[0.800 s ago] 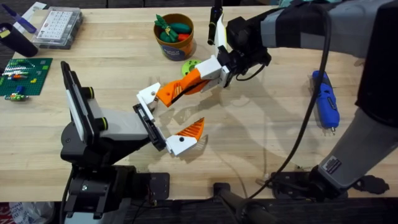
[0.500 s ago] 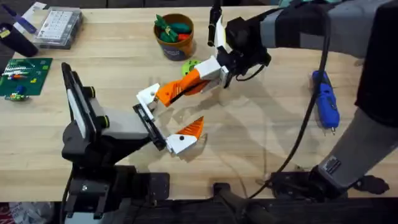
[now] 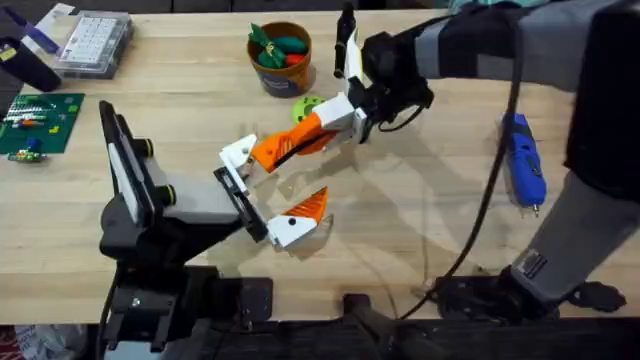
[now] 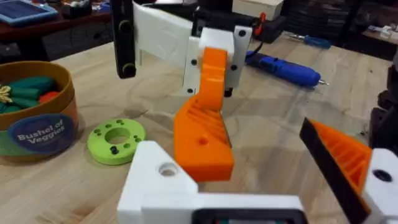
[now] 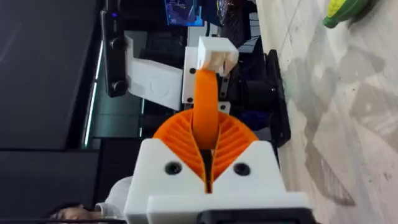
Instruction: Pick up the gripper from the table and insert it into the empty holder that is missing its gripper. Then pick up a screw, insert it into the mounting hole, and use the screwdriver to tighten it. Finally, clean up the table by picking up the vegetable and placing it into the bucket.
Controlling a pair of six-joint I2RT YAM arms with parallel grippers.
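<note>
My right gripper [image 3: 330, 122] is shut on the orange ribbed gripper [image 3: 283, 148], pinching it near its tip. In the right wrist view its pads [image 5: 180, 134] clamp the gripper [image 5: 206, 102]. The finger's orange base is held at the holder's white mount. I cannot tell whether it is seated. The mounting hole [image 4: 168, 168] faces up. My left gripper [image 3: 290, 185] is the holder, standing open with one orange finger [image 3: 305, 208] fitted. The blue screwdriver [image 3: 522, 170] lies at the right. The lime-green ring [image 3: 308, 104] rests beside the bucket [image 3: 282, 70].
Toy vegetables fill the bucket. A clear compartment box [image 3: 92, 42], a dark blue marker [image 3: 35, 40] and a green board [image 3: 35, 122] sit at the far left. The right arm's cable [image 3: 490, 215] hangs over the table's right half.
</note>
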